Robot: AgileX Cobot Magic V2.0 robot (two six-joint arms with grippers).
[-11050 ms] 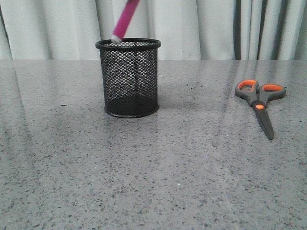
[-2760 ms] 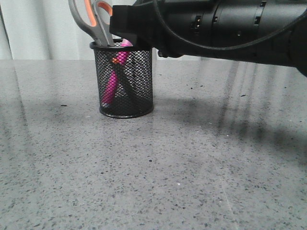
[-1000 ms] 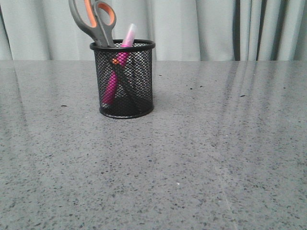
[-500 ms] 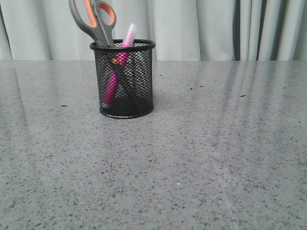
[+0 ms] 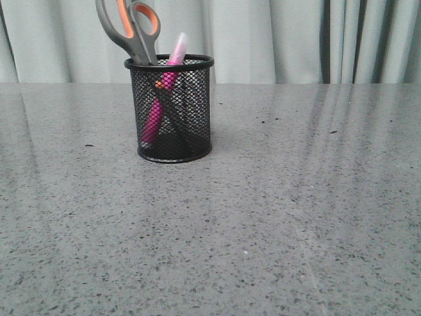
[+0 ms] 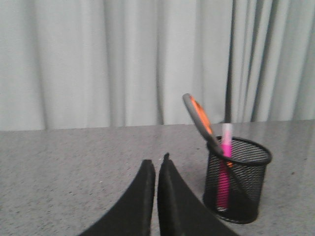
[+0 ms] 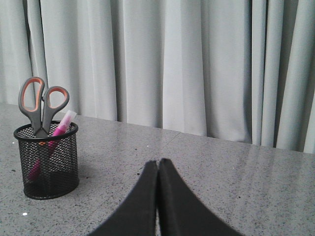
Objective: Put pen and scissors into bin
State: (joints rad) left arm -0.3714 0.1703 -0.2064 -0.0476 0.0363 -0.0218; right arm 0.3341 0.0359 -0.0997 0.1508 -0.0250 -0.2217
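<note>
The bin (image 5: 170,108) is standing upright on the grey speckled table (image 5: 276,217), left of centre and toward the far side in the front view, with pale curtains (image 5: 263,39) hanging behind the table's far edge. The pen (image 5: 162,92) is sitting inside the bin, leaning at a slant, its magenta body showing through the mesh and its clear capped end poking just above the rim. The scissors (image 5: 129,26) are also sitting in the bin, blades down and crossing the pen behind the mesh, the orange-lined handles sticking well above the rim and tilting toward the left of the front view. Neither arm is appearing in the front view. The left gripper (image 6: 156,169) is showing in the left wrist view with its two dark fingers pressed together and nothing between them, placed near the bin but clear of it. The right gripper (image 7: 158,169) is showing in the right wrist view likewise drawn closed and carrying nothing, well apart from the bin. Both wrist views are confirming the pen and scissors resting in the bin.
</note>
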